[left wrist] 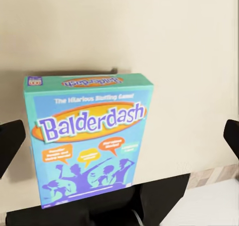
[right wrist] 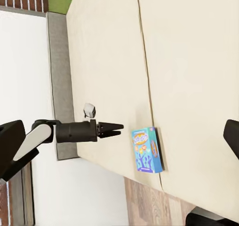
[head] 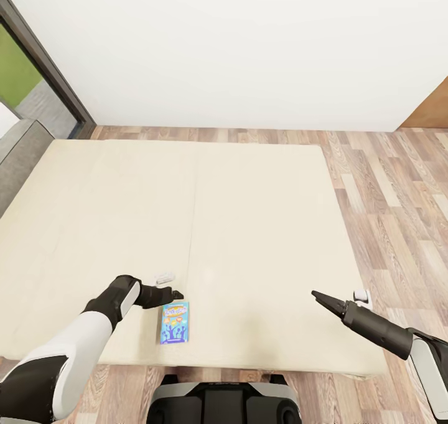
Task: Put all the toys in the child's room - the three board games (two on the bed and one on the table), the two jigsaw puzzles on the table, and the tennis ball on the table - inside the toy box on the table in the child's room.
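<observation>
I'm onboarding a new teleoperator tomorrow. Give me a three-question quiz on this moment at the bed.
1. True or false: the Balderdash box lies flat on the bed.
2. Which gripper is nearer the box?
A. left gripper
B. right gripper
3. Fill in: the box lies near the bed's ____ edge, the one closest to the robot.

Key:
1. True.
2. A; it hangs right beside the box, not gripping it.
3. Front.
</observation>
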### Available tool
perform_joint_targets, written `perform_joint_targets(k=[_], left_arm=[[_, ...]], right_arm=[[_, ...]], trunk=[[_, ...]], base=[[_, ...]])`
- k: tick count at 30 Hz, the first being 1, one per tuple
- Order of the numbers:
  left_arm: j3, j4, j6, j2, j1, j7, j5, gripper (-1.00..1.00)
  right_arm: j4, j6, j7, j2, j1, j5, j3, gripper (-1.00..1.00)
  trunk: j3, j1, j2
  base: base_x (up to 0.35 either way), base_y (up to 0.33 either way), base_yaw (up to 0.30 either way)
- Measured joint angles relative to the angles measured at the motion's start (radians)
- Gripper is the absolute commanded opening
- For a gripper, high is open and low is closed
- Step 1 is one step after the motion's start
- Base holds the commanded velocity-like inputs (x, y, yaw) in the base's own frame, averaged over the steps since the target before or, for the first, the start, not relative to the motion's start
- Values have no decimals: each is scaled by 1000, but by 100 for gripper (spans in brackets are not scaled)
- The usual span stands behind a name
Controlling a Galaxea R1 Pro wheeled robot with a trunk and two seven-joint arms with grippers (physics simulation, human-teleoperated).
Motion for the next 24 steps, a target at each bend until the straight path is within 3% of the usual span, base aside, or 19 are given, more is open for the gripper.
perform_joint_targets(k=[24], left_arm=[[0,-1,2,-9,0,-3,-1,100]], right_arm=[[-33,72,9,-1,0,-13,-3,100]], trunk=[[-25,0,0]], base=[[0,0,0]])
